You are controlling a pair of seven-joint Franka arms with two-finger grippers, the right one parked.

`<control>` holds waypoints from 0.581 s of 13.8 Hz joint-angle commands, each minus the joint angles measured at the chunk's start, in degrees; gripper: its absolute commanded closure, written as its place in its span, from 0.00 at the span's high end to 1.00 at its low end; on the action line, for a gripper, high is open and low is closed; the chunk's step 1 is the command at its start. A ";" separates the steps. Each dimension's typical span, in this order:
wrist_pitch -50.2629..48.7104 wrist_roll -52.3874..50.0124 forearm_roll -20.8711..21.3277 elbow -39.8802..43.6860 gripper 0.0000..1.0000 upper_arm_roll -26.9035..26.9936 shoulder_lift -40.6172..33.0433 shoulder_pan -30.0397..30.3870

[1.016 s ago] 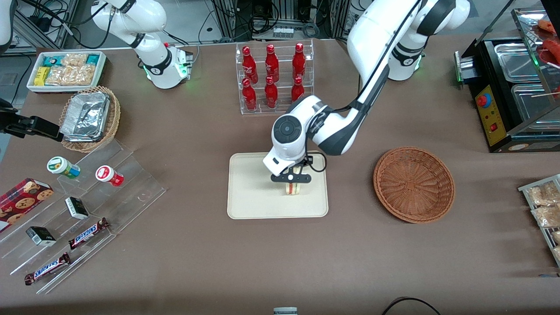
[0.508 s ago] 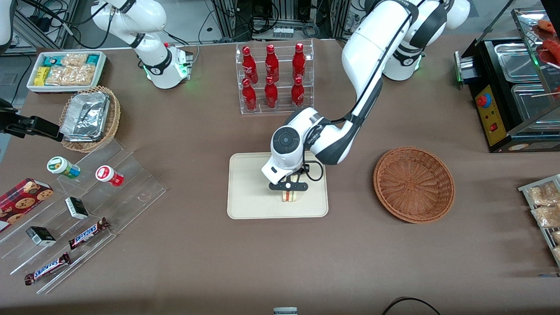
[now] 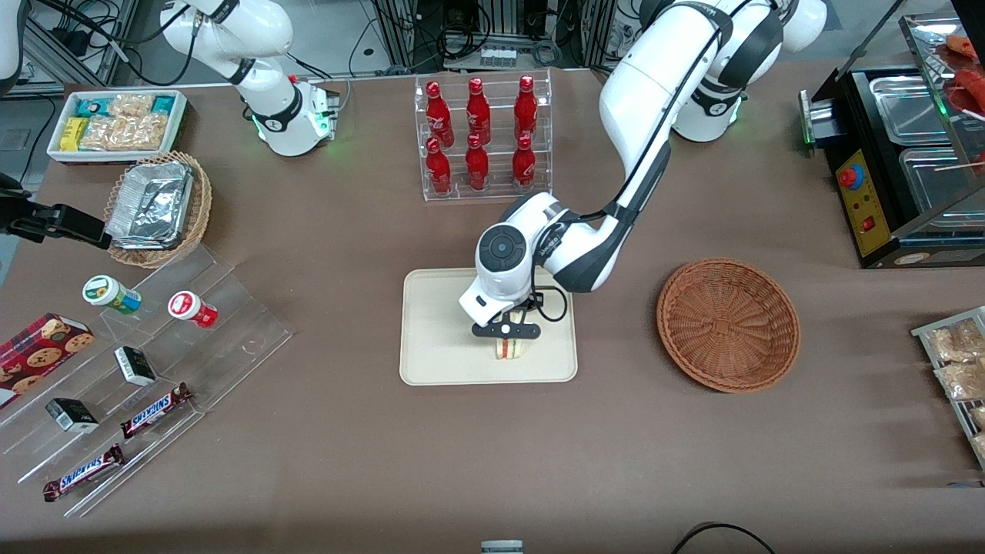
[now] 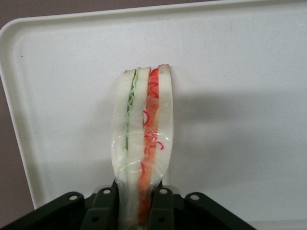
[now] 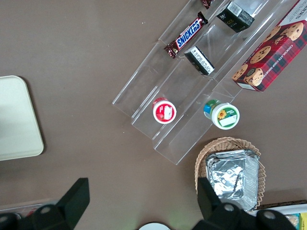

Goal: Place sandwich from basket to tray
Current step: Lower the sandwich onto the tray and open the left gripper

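Gripper was low over the tray, fingers closed on the sandwich, one pressed to each bread face. The wedge stood on edge, cut side with its red, white and green layers facing the front camera; clear film wrap showed around it in the left wrist view. It sat at tray level, in the tray half nearer the working arm's end and close to the rim nearer the front camera; actual contact with the tray floor could not be made out.

The basket lay on the table toward the working arm's end, well apart from the tray, nothing in it.

A clear rack of red bottles stood farther from the front camera than the tray. Toward the parked arm's end: a tan wicker basket with foil containers, a white bin of snack packets, and clear stepped shelves with candy bars, small boxes and two cups. Nothing stood between tray and basket.
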 commanded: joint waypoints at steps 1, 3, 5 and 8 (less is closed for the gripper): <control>-0.10 -1.03 1.05 2.11 1.00 0.86 1.09 -1.07; -0.18 -1.03 1.05 2.20 1.00 0.94 0.74 -0.99; -0.62 -1.03 1.13 2.20 1.00 1.03 0.04 -0.99; -2.11 -1.12 2.01 2.02 1.00 1.03 -2.86 -0.64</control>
